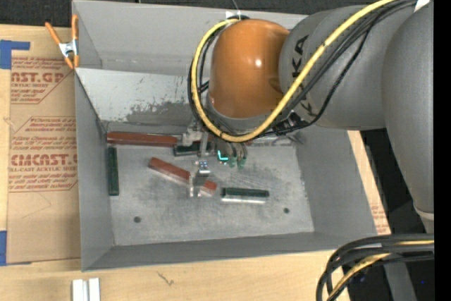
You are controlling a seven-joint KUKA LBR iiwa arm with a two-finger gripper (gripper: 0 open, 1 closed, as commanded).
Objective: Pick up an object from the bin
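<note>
Low at the middle of the bin (127,91) with the gripper (198,183), at the right end of a flat reddish-brown bar (169,169) lying tilted there, near a dark green pen-like stick (244,194). Spread or clamped: impossible to tell.

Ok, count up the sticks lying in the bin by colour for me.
Reddish-brown sticks: 2
Dark green sticks: 2
Total: 4 clearly seen. The small pieces right by the hand are too hidden to count.
</note>
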